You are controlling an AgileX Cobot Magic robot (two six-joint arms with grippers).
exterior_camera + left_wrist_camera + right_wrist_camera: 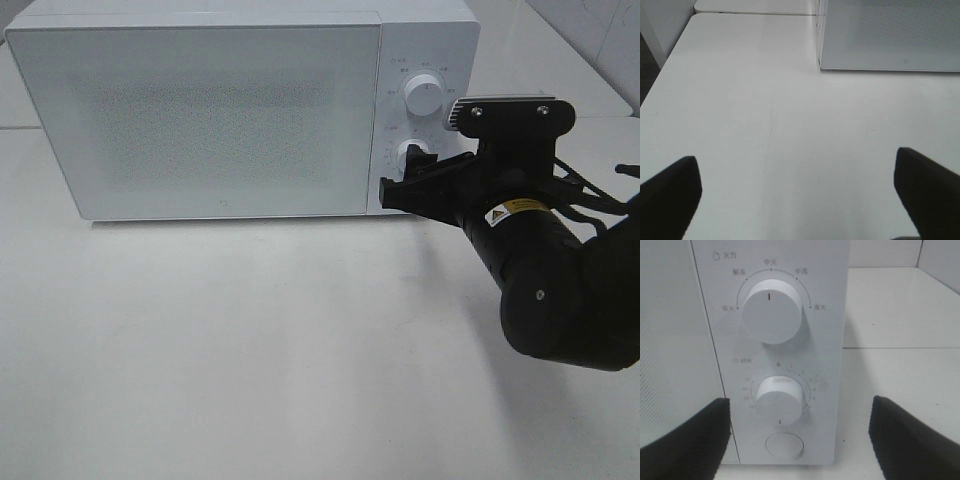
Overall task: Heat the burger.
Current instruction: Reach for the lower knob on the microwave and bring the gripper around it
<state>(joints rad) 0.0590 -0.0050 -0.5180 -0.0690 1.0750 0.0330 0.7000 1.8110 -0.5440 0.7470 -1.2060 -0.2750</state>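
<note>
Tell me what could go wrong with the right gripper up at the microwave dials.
The right gripper stands open at the lower dial; closing off-centre, a finger could slip or nudge the round button below it. The burger is not visible behind the shut microwave door, so the timer might run with nothing inside.

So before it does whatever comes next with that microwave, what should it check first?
1. Microwave door shut: ok.
2. Burger inside: cannot tell. The door hides the interior and no burger shows in any view.
3. Right fingers open and lined up with the lower knob: ok.
4. Right fingers touching that knob: cannot tell.
5. Upper knob mark pointing straight up at the middle setting: ok.
6. Left fingers open, holding nothing, away from the door: ok.
</note>
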